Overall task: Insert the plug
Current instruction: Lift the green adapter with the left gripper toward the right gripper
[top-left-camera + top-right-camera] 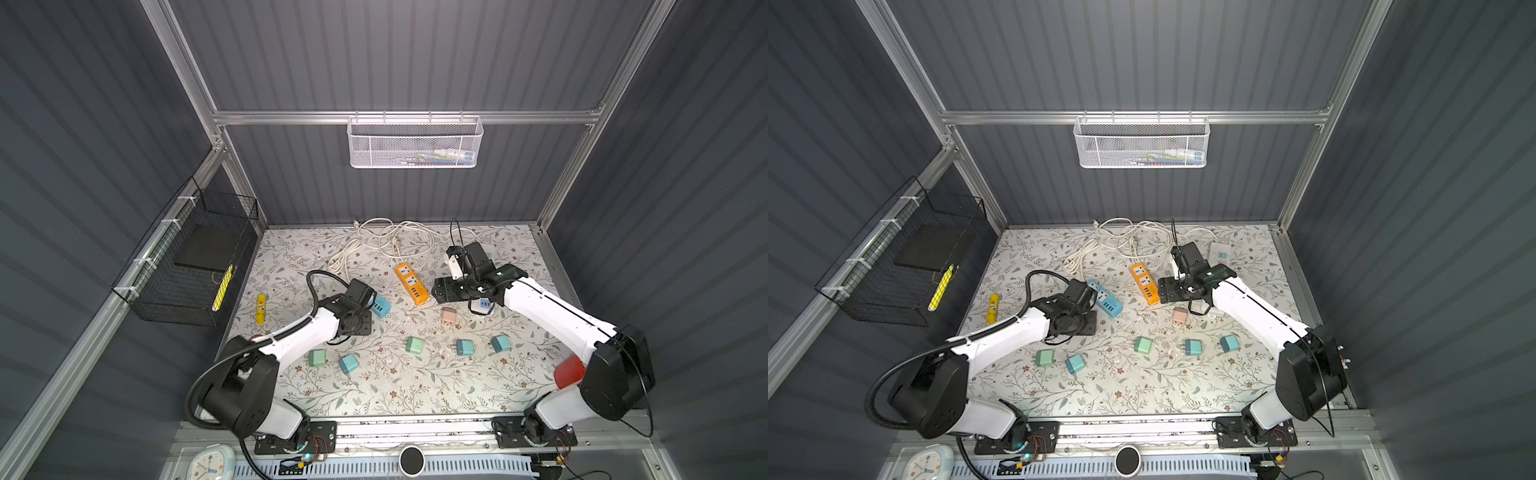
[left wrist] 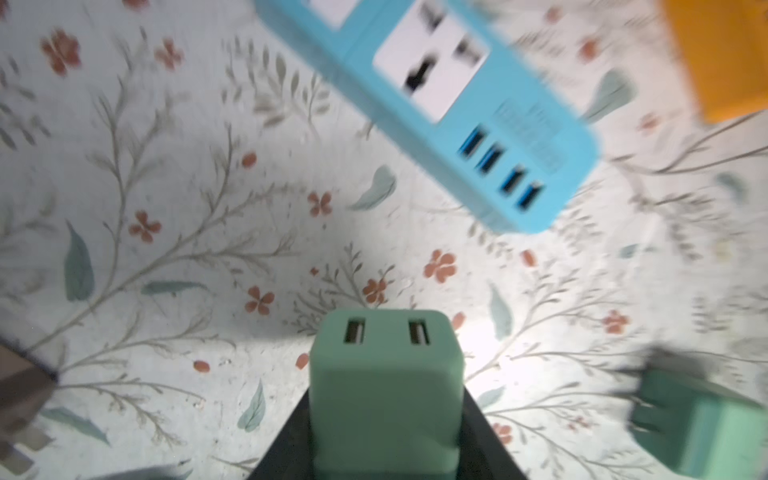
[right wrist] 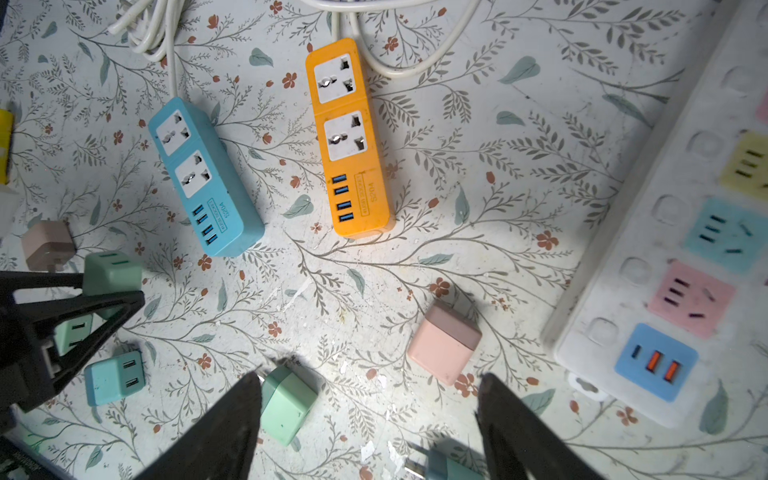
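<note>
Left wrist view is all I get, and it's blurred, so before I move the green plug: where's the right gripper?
Observer: The right gripper hangs open above the mat, a pink plug lying loose near its tips.
Operator: Both blue strip sockets free?
Observer: Yes, both sockets on the blue strip are empty.
Operator: Any strip besides blue and orange?
Observer: A white strip lies on the mat beside the right gripper.

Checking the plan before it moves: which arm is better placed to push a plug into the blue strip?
Left. The left gripper is shut on a green plug, with the blue strip just ahead. The right gripper is open and empty, near the pink plug.
</note>
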